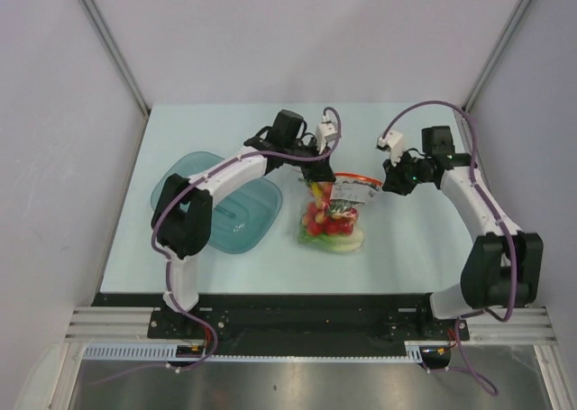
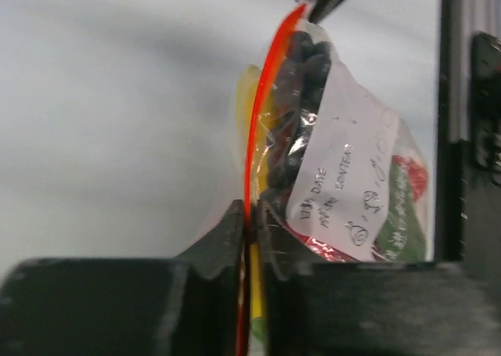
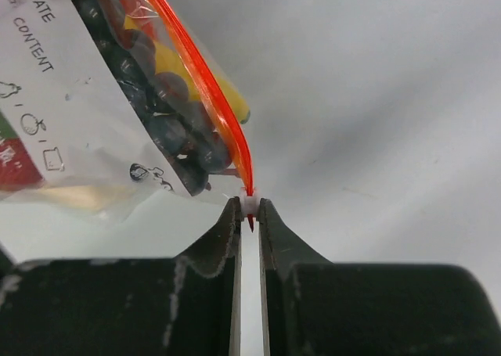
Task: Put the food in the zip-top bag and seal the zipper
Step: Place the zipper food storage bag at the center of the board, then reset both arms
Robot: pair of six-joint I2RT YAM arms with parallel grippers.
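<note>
Both pairs of fingers are closed on the zipper (image 2: 262, 98). The left fingers (image 2: 233, 221) pinch the orange strip partway along, and the right fingers (image 3: 232, 215) pinch one end at a small white tab (image 3: 249, 206). In both wrist views the strip between the two grips reads as a single thin line. The bag (image 1: 335, 214) hangs from it around the middle of the worktop (image 1: 406, 248), mouth edge uppermost; whether its bottom rests on the worktop cannot be told. The food (image 1: 326, 221) lies inside the bag: dark grapes (image 2: 301, 82) and a yellow banana (image 3: 176, 62) just under the zipper, with red and green pieces lower down. A white printed label (image 2: 344, 168) covers part of one side. A teal bowl (image 1: 194, 171) sits toward the left edge of the worktop, apart from the bag and partly beneath the left arm (image 1: 234, 168).
</note>
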